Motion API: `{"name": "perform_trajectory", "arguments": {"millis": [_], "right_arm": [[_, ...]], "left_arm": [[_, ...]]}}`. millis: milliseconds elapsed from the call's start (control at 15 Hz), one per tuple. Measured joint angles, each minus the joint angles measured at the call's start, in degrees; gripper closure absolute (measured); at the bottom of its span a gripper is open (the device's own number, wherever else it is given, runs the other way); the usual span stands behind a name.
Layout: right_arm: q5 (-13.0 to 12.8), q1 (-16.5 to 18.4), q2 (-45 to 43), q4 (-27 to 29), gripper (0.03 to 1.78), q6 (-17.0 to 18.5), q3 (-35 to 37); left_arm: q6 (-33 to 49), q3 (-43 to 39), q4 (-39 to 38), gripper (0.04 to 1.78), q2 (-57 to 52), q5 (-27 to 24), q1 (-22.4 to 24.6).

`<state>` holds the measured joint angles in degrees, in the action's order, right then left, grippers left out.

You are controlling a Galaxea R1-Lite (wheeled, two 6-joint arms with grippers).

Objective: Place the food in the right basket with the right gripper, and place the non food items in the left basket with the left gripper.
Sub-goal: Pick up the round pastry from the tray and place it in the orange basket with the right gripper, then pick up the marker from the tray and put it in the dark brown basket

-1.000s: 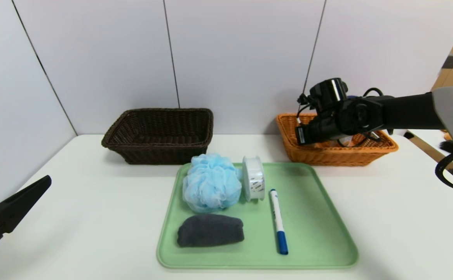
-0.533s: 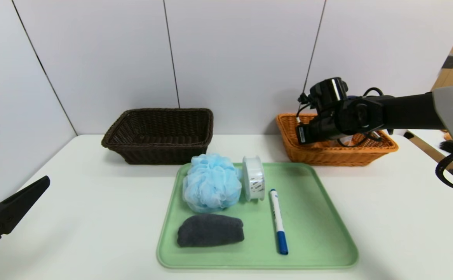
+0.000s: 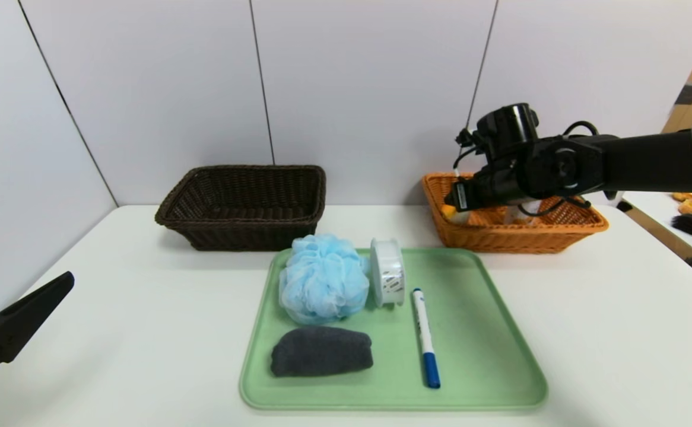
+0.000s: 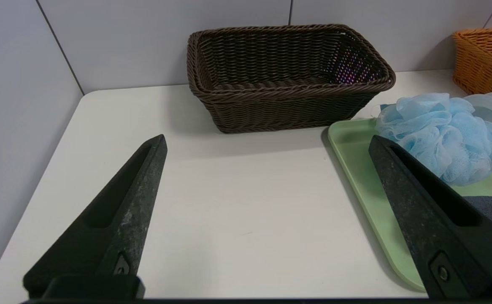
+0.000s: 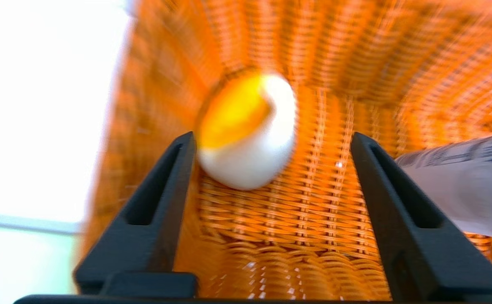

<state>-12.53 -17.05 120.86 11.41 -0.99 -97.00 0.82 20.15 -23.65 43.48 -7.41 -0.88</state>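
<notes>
Change since a second ago: the right arm has lifted a little above the orange basket (image 3: 583,228), and its hand, then closed, now stands spread; a yellow-and-white food piece now shows in the basket's near-left corner.
Surface (image 3: 114,308): white, carrying both baskets and the green tray (image 3: 488,356).
Brown basket (image 3: 245,204): at the back left, nothing seen inside.
Tray contents: blue bath pouf (image 3: 324,286), tape roll (image 3: 387,271) on edge beside it, dark cloth (image 3: 321,351) in front, blue marker (image 3: 425,336) to the right.
Right hand (image 5: 271,139): over the orange basket, fingers wide apart, gripping nothing.
Food piece (image 5: 246,131): loose in the basket, just beyond the hand, close by one finger; contact cannot be told.
Left hand (image 4: 267,141): parked well above the surface's left edge, fingers fully spread, holding nothing.
</notes>
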Motion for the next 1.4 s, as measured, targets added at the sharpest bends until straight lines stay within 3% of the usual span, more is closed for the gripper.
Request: {"name": "perform_trajectory", "arguments": {"millis": [400,667,867,1133,1400], "right_arm": [[0.16,-6.79,-10.91,0.11,0.29,0.77,6.57],[0.05,-13.76,-19.64,1.34,0.21,6.25,16.69],[0.05,-16.65,-23.75,1.97,0.18,7.68,25.89],[0.09,-18.75,-24.88,1.65,0.15,12.17,34.52],[-0.67,-21.44,-21.32,1.18,0.13,15.81,36.52]], "left_arm": [[-0.22,-0.06,-0.07,0.13,-0.32,-0.09,-0.09],[-0.16,0.38,-0.24,0.13,-0.13,-3.08,-0.13],[-0.4,1.4,-0.6,0.13,1.06,-3.69,-0.09],[-0.35,2.56,-0.66,0.13,2.11,-3.67,-0.09],[-0.33,2.89,-0.63,0.13,2.18,-3.69,-0.09]]}}
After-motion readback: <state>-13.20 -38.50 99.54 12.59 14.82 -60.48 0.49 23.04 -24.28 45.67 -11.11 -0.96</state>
